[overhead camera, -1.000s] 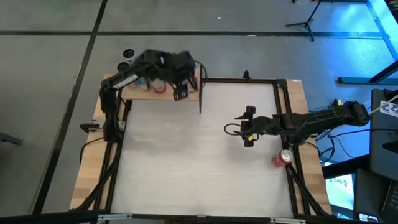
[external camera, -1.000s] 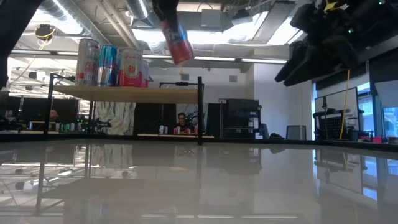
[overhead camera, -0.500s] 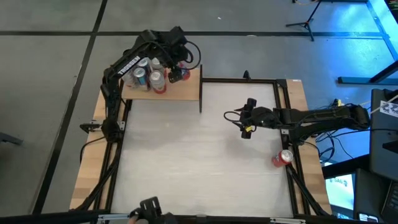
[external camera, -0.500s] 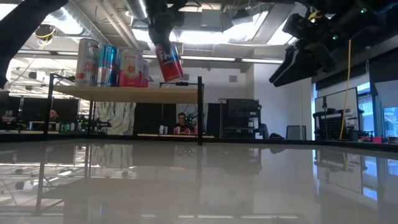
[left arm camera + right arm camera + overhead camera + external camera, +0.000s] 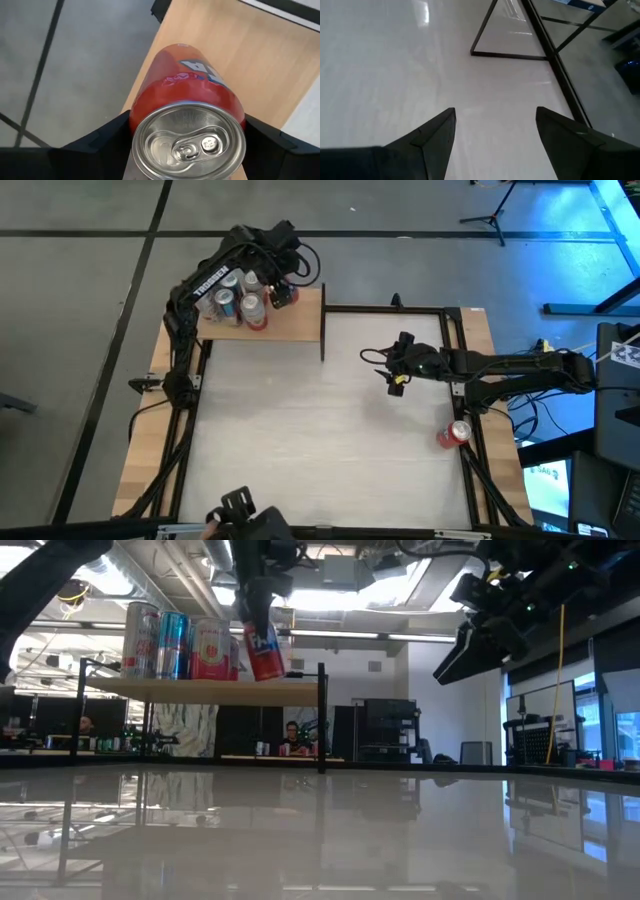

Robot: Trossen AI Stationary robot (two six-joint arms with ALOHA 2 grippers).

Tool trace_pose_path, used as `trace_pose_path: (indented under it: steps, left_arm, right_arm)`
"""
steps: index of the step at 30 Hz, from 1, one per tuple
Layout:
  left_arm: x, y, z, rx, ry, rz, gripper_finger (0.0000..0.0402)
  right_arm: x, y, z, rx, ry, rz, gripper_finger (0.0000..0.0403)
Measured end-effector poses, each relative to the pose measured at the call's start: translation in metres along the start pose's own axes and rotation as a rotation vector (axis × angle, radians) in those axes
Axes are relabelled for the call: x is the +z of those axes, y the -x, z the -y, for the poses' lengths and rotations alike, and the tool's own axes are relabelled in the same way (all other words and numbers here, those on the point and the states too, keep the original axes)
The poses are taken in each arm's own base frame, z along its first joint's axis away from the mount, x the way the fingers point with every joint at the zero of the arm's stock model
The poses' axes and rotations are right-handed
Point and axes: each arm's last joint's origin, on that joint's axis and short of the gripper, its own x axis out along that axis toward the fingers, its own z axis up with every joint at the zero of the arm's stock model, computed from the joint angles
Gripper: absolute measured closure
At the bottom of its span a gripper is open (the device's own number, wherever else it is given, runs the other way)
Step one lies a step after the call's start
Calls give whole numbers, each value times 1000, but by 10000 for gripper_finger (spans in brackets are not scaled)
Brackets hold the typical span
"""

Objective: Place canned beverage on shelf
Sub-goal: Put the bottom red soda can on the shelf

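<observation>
My left gripper (image 5: 280,288) is shut on a red can (image 5: 263,648) above the far edge of the tan wooden shelf (image 5: 290,325); the can also fills the left wrist view (image 5: 192,115). Several cans (image 5: 180,642) stand upright on the shelf's left part. My right gripper (image 5: 495,131) is open and empty above the white table's right middle (image 5: 400,365). Another red can (image 5: 458,433) stands on the white table's right edge. My left gripper pinches the red can's upper wall, just below the rim (image 5: 135,120), between its two fingers, one on either side. The fingers come from above, pointing down. The can hangs a little tilted, its base just above the shelf board (image 5: 270,673).
The shelf's black metal posts (image 5: 321,715) stand at its corners. A black frame (image 5: 445,310) runs round the white tabletop (image 5: 320,440). A dark object shows at the near edge (image 5: 240,510). People sit in the room beyond (image 5: 292,738).
My left gripper has carried the red can from the shelf's right front toward the far edge and left, closer to the standing cans, and lowered it toward the board. The can has turned from strongly tilted to nearly upright. My right gripper has drifted a little toward the far edge.
</observation>
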Motion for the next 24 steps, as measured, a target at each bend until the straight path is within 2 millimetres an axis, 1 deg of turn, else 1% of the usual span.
trace_pose_path:
  steps: [10, 14, 24]
  left_arm:
    - [-4, -18, -1, -51, 5, -64, 123]
    - [-4, -20, -1, -36, -9, -73, 121]
    - [-3, -20, -2, -28, -50, -64, 76]
  right_arm:
    - [-1, 0, -1, 5, -27, -6, 132]
    - [0, 0, -1, 20, -28, -2, 132]
    - [0, 0, -1, 19, -21, 0, 132]
